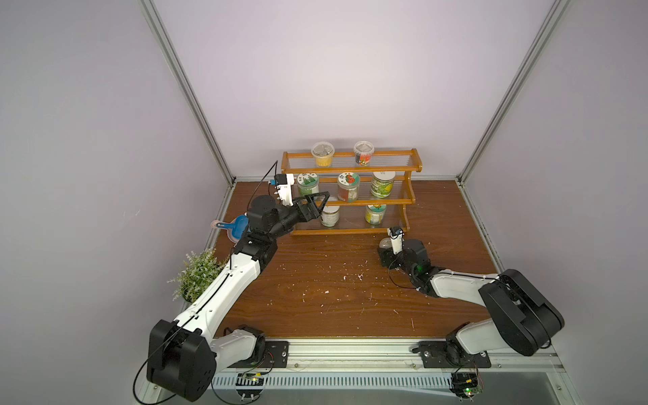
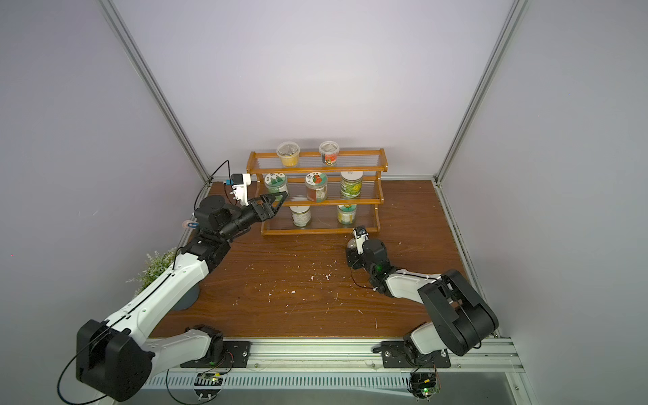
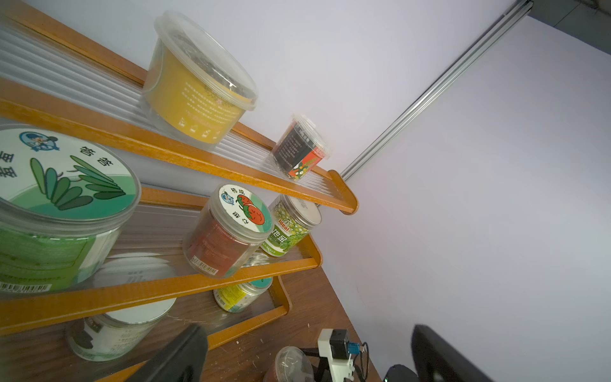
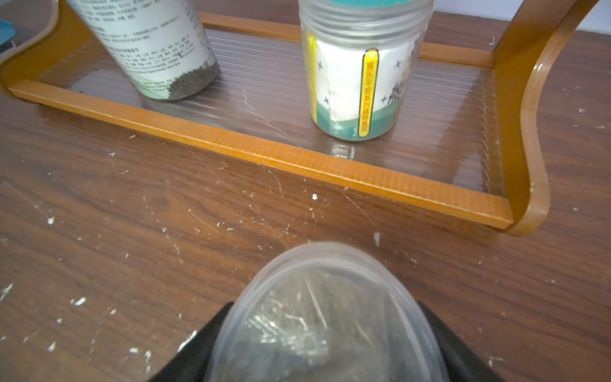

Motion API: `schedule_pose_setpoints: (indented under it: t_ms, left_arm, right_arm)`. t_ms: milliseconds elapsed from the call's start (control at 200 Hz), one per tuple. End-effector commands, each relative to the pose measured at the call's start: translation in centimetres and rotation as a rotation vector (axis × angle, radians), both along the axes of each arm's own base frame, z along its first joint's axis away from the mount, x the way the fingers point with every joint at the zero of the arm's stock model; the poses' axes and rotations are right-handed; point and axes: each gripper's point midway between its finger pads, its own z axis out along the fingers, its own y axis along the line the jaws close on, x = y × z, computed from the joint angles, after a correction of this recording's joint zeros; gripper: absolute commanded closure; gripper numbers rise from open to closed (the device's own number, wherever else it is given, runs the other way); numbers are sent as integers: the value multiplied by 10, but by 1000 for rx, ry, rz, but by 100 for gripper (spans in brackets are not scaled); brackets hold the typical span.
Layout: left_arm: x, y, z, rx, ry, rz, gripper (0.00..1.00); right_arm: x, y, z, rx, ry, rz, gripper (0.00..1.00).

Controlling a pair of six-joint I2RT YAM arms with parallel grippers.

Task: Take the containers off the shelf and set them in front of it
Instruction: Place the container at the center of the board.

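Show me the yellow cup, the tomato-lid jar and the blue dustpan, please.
yellow cup [image 1: 323,160], in a top view, on its yellow side.
tomato-lid jar [image 1: 349,179], in a top view, on its lid.
blue dustpan [image 1: 240,225], in a top view, on its scoop.

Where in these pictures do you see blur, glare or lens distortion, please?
Right wrist view: the clear-lidded cup up close is blurred, and a glare patch sits on the shelf's bottom tier. Left wrist view: the near green-lidded jar looks soft and oversized. Both top views: the wall posts splay outward, and the back wall glows brightest above the shelf.
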Motion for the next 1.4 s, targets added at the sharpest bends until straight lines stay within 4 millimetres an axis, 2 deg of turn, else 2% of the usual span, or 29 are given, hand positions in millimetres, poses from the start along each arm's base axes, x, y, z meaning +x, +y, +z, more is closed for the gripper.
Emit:
schedule_pose_setpoints:
  t_ms: [0, 160, 390, 535, 811, 1091, 1216, 1271, 1396]
  left_arm:
    - [-2, -6, -1, 7, -19, -24, 0]
    - [0, -7, -3, 6, -16, -29, 0]
    - [4, -10, -5, -2, -13, -38, 0]
    - [3, -10, -5, 0, -14, -42, 0]
    - [4, -11, -4, 8, -18, -44, 0]
    - [5, -12, -5, 13, -18, -49, 0]
    - [6, -12, -3, 14, -22, -50, 0]
    - [6, -12, -2, 11, -25, -50, 0]
    - [7, -13, 0, 1, -29, -56, 0]
  right_arm:
    - [20, 9, 30, 51, -102, -22, 22]
    - [22, 11, 13, 35, -75, -18, 20]
    - [19, 10, 5, 14, -58, -11, 14]
    - [15, 13, -6, -5, -23, -4, 2]
    - [6, 6, 9, -24, -10, -19, 1]
    - [-33, -10, 15, -5, 67, -9, 1]
    - [-46, -9, 40, 36, 59, 27, 1]
    - [-48, -7, 64, 56, 28, 49, 1]
    - [-42, -3, 136, 89, -120, 73, 1]
